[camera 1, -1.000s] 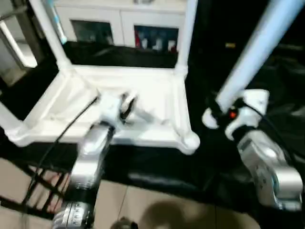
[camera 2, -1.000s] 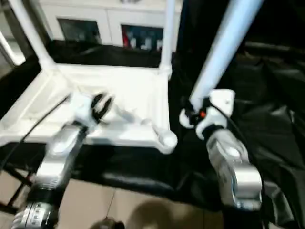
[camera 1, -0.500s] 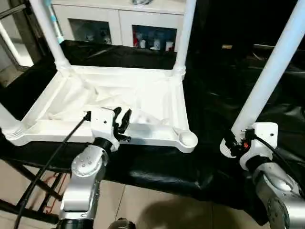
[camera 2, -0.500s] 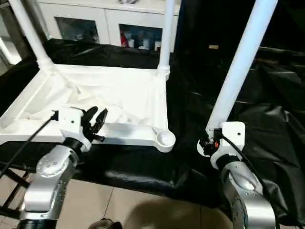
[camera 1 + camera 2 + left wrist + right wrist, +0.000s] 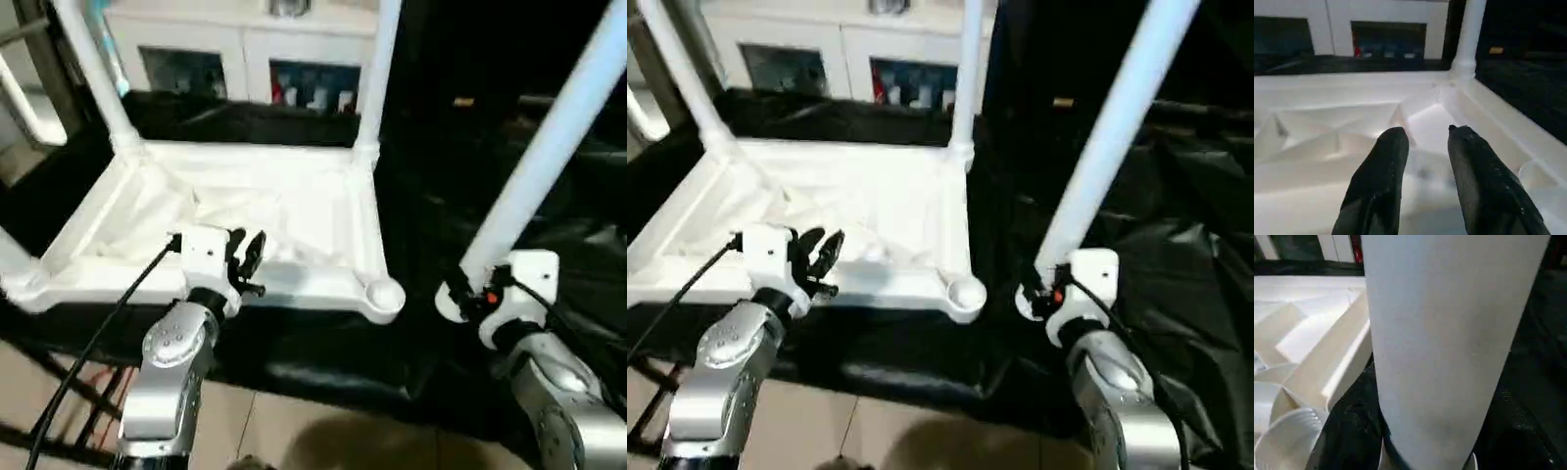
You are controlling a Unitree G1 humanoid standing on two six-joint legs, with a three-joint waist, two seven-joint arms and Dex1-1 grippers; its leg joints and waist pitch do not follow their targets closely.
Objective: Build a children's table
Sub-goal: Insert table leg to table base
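The upturned table top (image 5: 245, 211) lies on the black-draped bench, its near right corner socket (image 5: 383, 294) empty. Just right of it, the right gripper (image 5: 468, 296) clamps the last leg (image 5: 549, 157) upright; the left gripper (image 5: 245, 257) hovers, fingers apart.

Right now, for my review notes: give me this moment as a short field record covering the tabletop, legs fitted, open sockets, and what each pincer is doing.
tabletop: white top lying underside up on black cloth
legs fitted: three, at the two far corners and the near left corner
open socket: near right corner socket, empty
left pincer: open, empty, at the top's near rim
right pincer: shut on the fourth leg, held up beside the top, right of the empty socket
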